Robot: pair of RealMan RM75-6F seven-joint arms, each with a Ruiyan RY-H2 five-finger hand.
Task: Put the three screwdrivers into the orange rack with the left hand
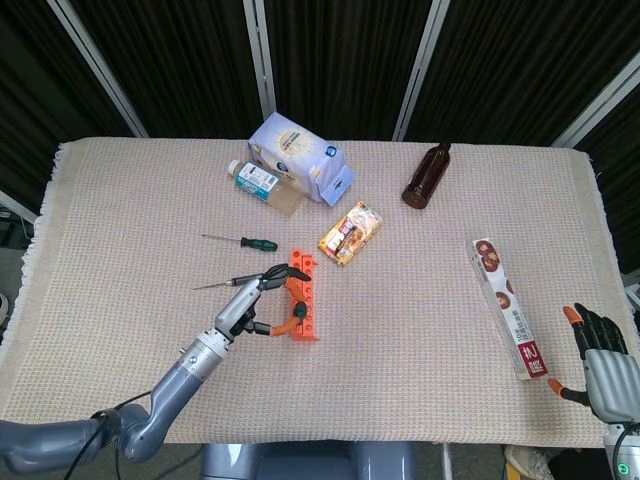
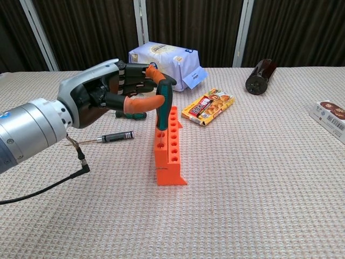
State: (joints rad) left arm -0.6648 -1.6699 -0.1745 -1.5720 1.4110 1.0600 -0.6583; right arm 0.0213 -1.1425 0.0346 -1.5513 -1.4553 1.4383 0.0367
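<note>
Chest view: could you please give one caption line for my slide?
Left hand holds a green-handled screwdriver upright in the orange rack; a black-handled screwdriver lies beside.

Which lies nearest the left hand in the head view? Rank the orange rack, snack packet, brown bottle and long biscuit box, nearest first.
From the left hand:
1. Orange rack, right beside the fingers.
2. Snack packet, up and right.
3. Brown bottle, far edge, right.
4. Long biscuit box, far right.
</note>
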